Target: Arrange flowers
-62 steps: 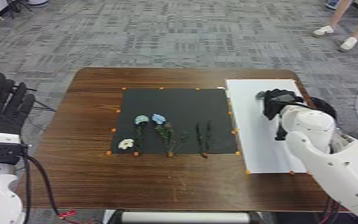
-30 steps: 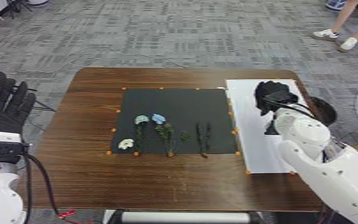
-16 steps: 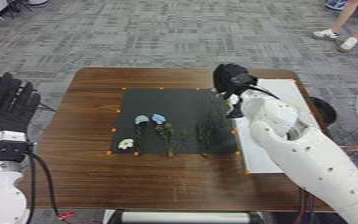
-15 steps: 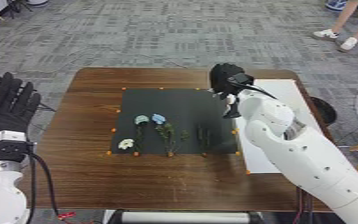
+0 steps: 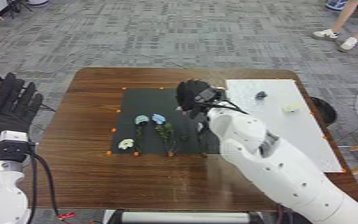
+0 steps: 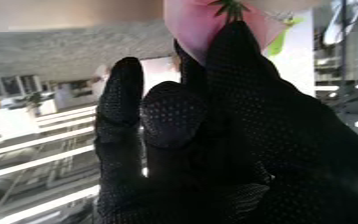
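In the head view my right hand [image 5: 193,96] is over the upper right of the black mat [image 5: 147,102]. In the right wrist view a pink flower [image 6: 190,24] is pinched at the fingertips of my right hand [image 6: 291,115]. A teal flower [image 5: 142,119], a blue flower [image 5: 159,118] and a white flower [image 5: 126,144] lie on the mat, with green stems [image 5: 168,142] below the blue one. On the white sheet [image 5: 291,145] are a dark flower-like piece [image 5: 261,95] and a pale yellow-green flower [image 5: 291,107]. My left hand [image 5: 7,112] is open beside the table.
The brown table [image 5: 140,185] extends around the mat and sheet. Small orange markers line their edges. A dark round bin [image 5: 324,111] stands beyond the table's right edge. My right forearm crosses the sheet's near left part and the table's front right.
From over the white sheet, my right hand has moved left to the black mat. The dark piece and pale flower on the sheet are now uncovered. The left hand has stayed beside the table.
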`<move>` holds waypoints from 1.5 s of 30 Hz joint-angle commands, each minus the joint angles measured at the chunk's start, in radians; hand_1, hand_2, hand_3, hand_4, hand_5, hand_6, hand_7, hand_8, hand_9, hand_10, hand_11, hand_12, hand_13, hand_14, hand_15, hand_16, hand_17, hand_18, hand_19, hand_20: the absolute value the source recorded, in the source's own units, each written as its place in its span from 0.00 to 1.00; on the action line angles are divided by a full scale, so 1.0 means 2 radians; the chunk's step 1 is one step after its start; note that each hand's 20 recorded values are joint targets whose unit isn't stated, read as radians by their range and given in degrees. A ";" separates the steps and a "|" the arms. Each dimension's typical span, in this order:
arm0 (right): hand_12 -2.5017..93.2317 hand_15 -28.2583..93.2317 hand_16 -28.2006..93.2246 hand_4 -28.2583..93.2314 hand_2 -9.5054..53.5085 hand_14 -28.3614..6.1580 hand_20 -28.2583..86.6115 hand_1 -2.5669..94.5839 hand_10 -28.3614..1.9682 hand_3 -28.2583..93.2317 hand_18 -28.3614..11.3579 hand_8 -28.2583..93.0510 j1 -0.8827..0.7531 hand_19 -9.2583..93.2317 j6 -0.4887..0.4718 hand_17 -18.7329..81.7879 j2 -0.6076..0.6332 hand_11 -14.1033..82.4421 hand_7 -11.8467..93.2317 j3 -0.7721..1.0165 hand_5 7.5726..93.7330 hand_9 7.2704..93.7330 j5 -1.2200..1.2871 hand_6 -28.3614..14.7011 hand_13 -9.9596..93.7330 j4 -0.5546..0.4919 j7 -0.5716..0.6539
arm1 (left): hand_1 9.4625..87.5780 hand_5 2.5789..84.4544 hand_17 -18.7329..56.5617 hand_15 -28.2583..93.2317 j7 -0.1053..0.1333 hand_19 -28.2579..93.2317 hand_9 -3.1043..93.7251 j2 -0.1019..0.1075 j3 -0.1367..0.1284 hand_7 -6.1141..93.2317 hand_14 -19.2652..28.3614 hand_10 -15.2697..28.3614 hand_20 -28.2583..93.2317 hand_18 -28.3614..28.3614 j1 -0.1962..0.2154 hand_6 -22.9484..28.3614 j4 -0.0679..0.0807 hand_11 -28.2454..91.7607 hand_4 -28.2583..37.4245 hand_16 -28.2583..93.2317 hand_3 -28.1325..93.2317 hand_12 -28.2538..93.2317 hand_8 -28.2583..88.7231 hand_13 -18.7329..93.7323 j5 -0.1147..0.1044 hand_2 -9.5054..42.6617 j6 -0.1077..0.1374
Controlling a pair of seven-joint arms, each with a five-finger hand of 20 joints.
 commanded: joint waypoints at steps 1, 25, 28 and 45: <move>0.62 0.81 0.60 0.00 0.00 0.63 0.58 0.65 0.74 0.83 0.18 0.30 -0.018 0.81 -0.003 0.50 -0.012 0.41 0.60 -0.009 0.70 0.82 -0.020 0.73 0.79 0.004 -0.005 | 0.16 0.45 0.19 0.36 -0.003 0.38 0.32 -0.001 0.005 0.14 0.63 0.62 0.33 0.68 -0.002 0.57 0.002 0.35 0.00 0.21 0.82 0.32 0.18 0.36 0.004 0.45 0.000; 0.55 0.81 0.61 0.00 0.00 0.61 0.57 0.61 0.67 0.85 0.17 0.26 -0.019 0.80 0.014 0.47 0.001 0.35 0.53 -0.033 0.67 0.79 -0.037 0.68 0.75 0.008 0.010 | 0.15 0.45 0.19 0.37 -0.008 0.39 0.33 -0.007 -0.003 0.14 0.64 0.62 0.33 0.68 0.007 0.57 0.001 0.35 0.00 0.21 0.81 0.32 0.18 0.36 0.000 0.47 0.009; 0.51 0.81 0.61 0.00 0.00 0.59 0.57 0.60 0.67 0.85 0.17 0.24 -0.020 0.79 0.019 0.47 0.005 0.32 0.49 -0.035 0.67 0.78 -0.041 0.67 0.74 0.006 0.010 | 0.16 0.46 0.19 0.37 -0.008 0.39 0.33 -0.008 -0.002 0.15 0.64 0.62 0.32 0.68 0.006 0.57 0.001 0.35 0.00 0.21 0.81 0.32 0.18 0.36 -0.002 0.47 0.008; 0.33 0.80 0.60 0.00 0.00 0.59 0.56 0.55 0.56 0.90 0.16 0.14 -0.016 0.79 0.018 0.44 0.012 0.39 0.36 -0.027 0.67 0.68 -0.034 0.67 0.72 -0.007 0.018 | 0.16 0.46 0.20 0.38 -0.006 0.38 0.34 -0.008 -0.005 0.15 0.65 0.62 0.32 0.68 0.012 0.57 0.001 0.36 0.00 0.21 0.82 0.32 0.17 0.36 -0.003 0.46 0.005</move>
